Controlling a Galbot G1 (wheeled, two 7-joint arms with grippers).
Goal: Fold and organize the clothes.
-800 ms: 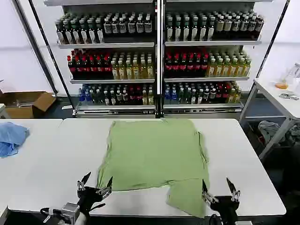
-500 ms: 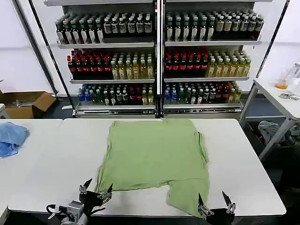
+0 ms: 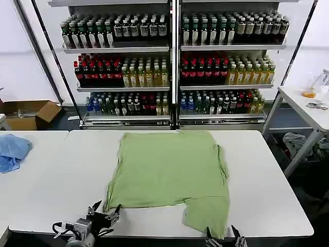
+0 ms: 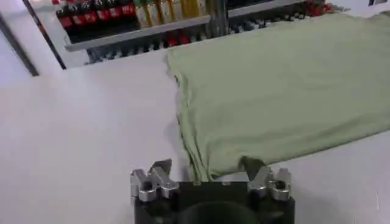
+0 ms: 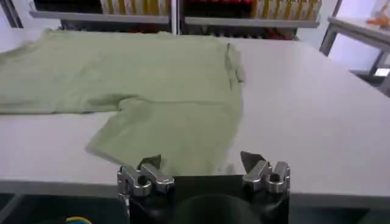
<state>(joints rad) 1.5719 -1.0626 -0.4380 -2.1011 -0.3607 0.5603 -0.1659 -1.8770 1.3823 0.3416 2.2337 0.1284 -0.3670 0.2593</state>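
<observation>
Left wrist view puts our left gripper (image 4: 210, 182) low at the near edge of the white table (image 4: 73, 140), its fingers spread apart and empty, with the near left corner of the light green polo shirt (image 4: 286, 91) lying just in front of the gap between them. In the right wrist view our right gripper (image 5: 204, 173) is likewise spread wide and holding nothing, just short of the shirt's near right flap (image 5: 177, 131), which reaches toward the table edge.

From the head view, the shirt (image 3: 169, 170) lies flat on the middle of the table, plain side up, and both grippers (image 3: 103, 215) (image 3: 224, 239) sit below its near hem.

We judge the main risk to be an uneven grab. The near hem is not straight: the right flap hangs nearer to us than the left corner, so if we close at matched heights one side may pinch two layers and the other may miss. Dragging the cloth could also bunch it or pull the flap off the edge.

The tabletop is smooth, so the shirt would probably slide easily. Left of the shirt, on a neighbouring table, lies a light blue cloth (image 3: 13, 152). Beyond the shirt stand shelves of bottled drinks (image 3: 172, 62); a cardboard box (image 3: 28, 113) sits on the floor to the left, and another table (image 3: 306, 105) stands to the right.
</observation>
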